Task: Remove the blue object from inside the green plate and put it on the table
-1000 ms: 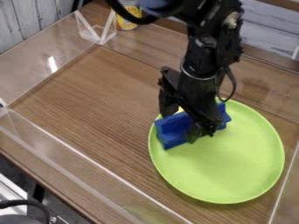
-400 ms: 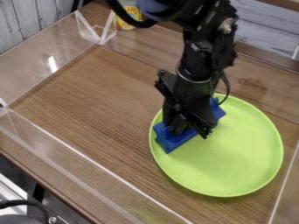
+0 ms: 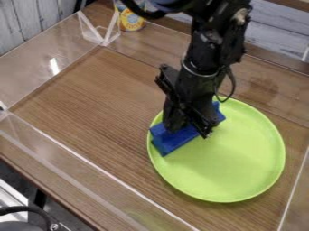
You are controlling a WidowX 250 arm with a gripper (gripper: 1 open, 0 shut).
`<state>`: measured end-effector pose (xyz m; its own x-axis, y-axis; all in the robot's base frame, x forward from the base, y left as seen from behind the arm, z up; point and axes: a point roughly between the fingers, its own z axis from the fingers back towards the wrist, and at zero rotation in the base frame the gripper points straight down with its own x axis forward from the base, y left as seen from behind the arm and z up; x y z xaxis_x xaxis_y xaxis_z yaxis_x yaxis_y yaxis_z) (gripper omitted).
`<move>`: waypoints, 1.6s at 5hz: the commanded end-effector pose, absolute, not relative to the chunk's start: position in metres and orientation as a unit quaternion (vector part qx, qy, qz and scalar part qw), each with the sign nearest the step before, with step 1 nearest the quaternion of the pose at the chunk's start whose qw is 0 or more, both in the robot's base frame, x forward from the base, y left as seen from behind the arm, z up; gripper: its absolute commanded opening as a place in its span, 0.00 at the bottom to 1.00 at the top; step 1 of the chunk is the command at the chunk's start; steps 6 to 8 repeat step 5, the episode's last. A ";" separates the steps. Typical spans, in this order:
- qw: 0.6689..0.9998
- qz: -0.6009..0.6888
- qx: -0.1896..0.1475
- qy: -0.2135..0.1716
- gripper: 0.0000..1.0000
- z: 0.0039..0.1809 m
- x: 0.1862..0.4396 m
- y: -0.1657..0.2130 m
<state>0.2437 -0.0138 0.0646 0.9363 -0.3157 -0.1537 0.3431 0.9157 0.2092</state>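
Observation:
The blue object [image 3: 172, 141] lies at the left edge of the green plate [image 3: 237, 159], its near end poking over the rim toward the table [image 3: 97, 99]. My black gripper [image 3: 193, 127] comes straight down onto the block's middle, and its fingers are shut on the block. The block still rests on the plate. The arm hides the block's centre; a blue corner shows behind the fingers.
Low clear acrylic walls [image 3: 42, 56] border the wood-grain top. A yellow object [image 3: 130, 18] and a clear stand [image 3: 100, 32] sit at the far back. Bare tabletop stretches to the left of the plate.
The fingers are still down on the blue block. The block and plate have shifted slightly left, the block's near end now reaching the rim.

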 end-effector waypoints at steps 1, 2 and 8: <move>0.973 -0.179 0.135 0.044 0.00 0.090 0.250 -0.010; 0.973 -0.180 0.139 0.047 0.00 0.099 0.252 -0.006; 0.972 -0.183 0.138 0.050 0.00 0.104 0.253 0.003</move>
